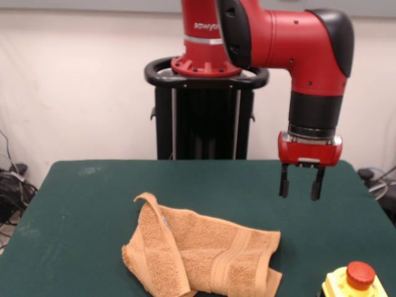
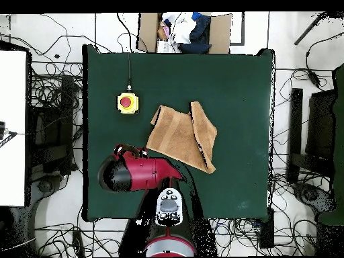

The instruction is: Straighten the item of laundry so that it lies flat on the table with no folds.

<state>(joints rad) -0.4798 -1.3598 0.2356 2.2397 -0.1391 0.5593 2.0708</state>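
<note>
The item of laundry (image 1: 201,253), an orange-tan towel with a woven band, lies folded over on the dark green table (image 1: 93,198); one corner curls up at its left and a flap is doubled over the rest. From above, the towel (image 2: 181,136) sits near the table's (image 2: 235,87) middle, its right part folded over. My gripper (image 1: 301,184) hangs open and empty above the table, up and to the right of the towel, not touching it. In the overhead view the red arm (image 2: 138,173) hides the gripper.
A yellow box with a red button (image 1: 356,281) stands at the table's front right corner; the same box (image 2: 127,102) shows left of the towel from above, with a cable running off. A cardboard box of clothes sits at the table's front edge. Cables lie all around on the floor.
</note>
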